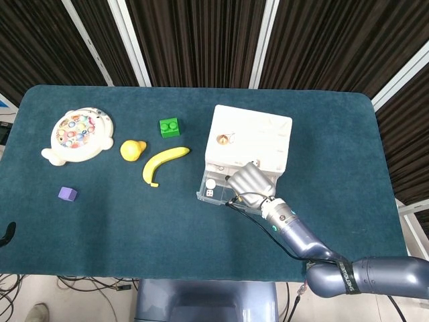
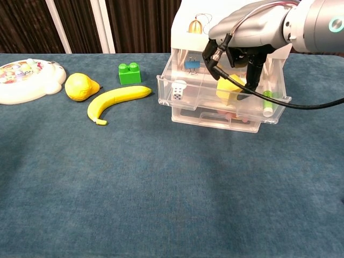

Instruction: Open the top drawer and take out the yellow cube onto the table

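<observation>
A white drawer unit (image 1: pixel 251 137) stands right of the table's middle, its clear top drawer (image 2: pixel 215 103) pulled out toward me. Inside the drawer the yellow cube (image 2: pixel 228 88) sits near the middle, tilted and slightly raised. My right hand (image 2: pixel 242 37) reaches down into the drawer from above and pinches the cube, with one finger (image 2: pixel 252 72) against its right side and the others at its upper left. In the head view the right hand (image 1: pixel 249 181) covers the cube. Only a black fingertip of my left hand shows, at the head view's left edge.
The drawer also holds a white die (image 2: pixel 177 92), a blue clip (image 2: pixel 191 63) and a green pen (image 2: pixel 267 102). Left of the unit lie a banana (image 2: pixel 118 99), a green brick (image 2: pixel 129 73), a yellow pear-shaped toy (image 2: pixel 79 86), a fishing toy (image 1: pixel 77 135) and a purple cube (image 1: pixel 67 194).
</observation>
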Robot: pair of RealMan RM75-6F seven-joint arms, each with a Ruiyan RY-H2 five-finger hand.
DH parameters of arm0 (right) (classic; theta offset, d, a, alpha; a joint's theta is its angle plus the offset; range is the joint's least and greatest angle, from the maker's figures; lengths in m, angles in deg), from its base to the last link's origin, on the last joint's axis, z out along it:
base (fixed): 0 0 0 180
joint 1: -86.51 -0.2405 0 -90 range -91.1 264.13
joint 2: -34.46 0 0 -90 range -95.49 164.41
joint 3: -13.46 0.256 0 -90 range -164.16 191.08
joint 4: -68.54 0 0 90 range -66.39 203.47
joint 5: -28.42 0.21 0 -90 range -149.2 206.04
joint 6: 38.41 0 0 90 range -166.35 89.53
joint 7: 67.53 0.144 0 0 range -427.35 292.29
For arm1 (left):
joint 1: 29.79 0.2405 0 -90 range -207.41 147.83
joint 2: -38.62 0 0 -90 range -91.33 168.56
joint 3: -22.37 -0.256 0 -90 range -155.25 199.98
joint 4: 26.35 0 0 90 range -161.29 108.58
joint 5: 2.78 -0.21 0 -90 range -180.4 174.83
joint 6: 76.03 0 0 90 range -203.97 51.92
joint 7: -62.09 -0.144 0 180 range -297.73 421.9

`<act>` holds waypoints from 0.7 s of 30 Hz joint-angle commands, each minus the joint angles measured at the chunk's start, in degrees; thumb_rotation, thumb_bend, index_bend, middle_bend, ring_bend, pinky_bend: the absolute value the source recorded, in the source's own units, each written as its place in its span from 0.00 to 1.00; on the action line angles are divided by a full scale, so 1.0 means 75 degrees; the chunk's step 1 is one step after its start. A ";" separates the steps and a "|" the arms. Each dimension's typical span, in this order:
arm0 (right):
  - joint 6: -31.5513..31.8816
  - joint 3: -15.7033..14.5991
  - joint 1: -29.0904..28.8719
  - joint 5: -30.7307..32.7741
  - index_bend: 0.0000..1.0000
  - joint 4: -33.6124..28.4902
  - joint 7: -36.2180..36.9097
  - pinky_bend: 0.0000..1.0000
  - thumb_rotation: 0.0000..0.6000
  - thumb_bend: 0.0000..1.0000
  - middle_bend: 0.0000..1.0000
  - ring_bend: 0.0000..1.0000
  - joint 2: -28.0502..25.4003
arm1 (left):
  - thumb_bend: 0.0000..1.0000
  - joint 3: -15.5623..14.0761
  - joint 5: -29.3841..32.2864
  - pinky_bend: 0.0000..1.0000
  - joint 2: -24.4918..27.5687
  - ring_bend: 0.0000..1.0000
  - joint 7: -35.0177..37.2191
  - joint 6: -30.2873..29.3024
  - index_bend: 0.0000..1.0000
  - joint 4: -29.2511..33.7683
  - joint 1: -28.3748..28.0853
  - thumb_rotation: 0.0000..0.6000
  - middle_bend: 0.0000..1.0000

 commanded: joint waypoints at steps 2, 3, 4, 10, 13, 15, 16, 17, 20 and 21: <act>0.0014 -0.0003 -0.0015 -0.0024 0.48 0.0030 0.0021 1.00 1.00 0.20 1.00 1.00 0.0022 | 0.34 -0.0003 0.0000 0.00 0.0007 0.00 0.0008 0.0009 0.07 0.0005 -0.0001 1.00 0.00; 0.0022 -0.0001 -0.0017 -0.0028 0.48 0.0037 0.0026 1.00 1.00 0.20 1.00 1.00 0.0028 | 0.34 -0.0004 0.0000 0.00 0.0008 0.00 0.0005 0.0012 0.07 0.0009 -0.0002 1.00 0.00; 0.0034 0.0001 -0.0020 -0.0033 0.48 0.0042 0.0032 1.00 1.00 0.20 1.00 1.00 0.0035 | 0.34 -0.0005 0.0001 0.00 0.0011 0.00 0.0006 0.0016 0.07 0.0008 -0.0003 1.00 0.00; 0.0101 -0.0040 -0.0046 -0.0065 0.48 0.0098 -0.0040 1.00 1.00 0.20 1.00 1.00 0.0074 | 0.34 -0.0010 0.0017 0.00 0.0022 0.00 0.0000 0.0032 0.07 0.0021 -0.0002 1.00 0.00; 0.0127 -0.0069 -0.0058 -0.0067 0.49 0.0119 -0.0092 1.00 1.00 0.20 1.00 1.00 0.0099 | 0.34 -0.0017 0.0016 0.00 0.0028 0.00 -0.0007 0.0047 0.07 0.0034 -0.0006 1.00 0.00; 0.0123 -0.0075 -0.0062 -0.0063 0.50 0.0118 -0.0083 1.00 1.00 0.20 1.00 1.00 0.0109 | 0.34 -0.0019 0.0014 0.00 0.0032 0.00 0.0001 0.0060 0.07 0.0037 -0.0011 1.00 0.00; 0.0135 -0.0084 -0.0065 -0.0083 0.50 0.0133 -0.0098 1.00 1.00 0.20 1.00 1.00 0.0117 | 0.34 -0.0017 0.0017 0.00 0.0031 0.00 -0.0003 0.0060 0.07 0.0038 -0.0013 1.00 0.00; 0.0142 -0.0094 -0.0067 -0.0098 0.50 0.0149 -0.0111 1.00 1.00 0.20 1.00 1.00 0.0129 | 0.34 -0.0017 0.0020 0.00 0.0030 0.00 -0.0013 0.0059 0.07 0.0039 -0.0012 1.00 0.00; 0.0138 -0.0104 -0.0071 -0.0085 0.51 0.0168 -0.0103 1.00 1.00 0.20 1.00 1.00 0.0158 | 0.34 -0.0018 0.0016 0.00 0.0033 0.00 -0.0024 0.0051 0.07 0.0056 -0.0011 1.00 0.00; 0.0139 -0.0109 -0.0070 -0.0096 0.52 0.0169 -0.0098 1.00 1.00 0.20 1.00 1.00 0.0166 | 0.34 -0.0019 0.0009 0.00 0.0032 0.00 -0.0030 0.0040 0.07 0.0058 -0.0007 1.00 0.00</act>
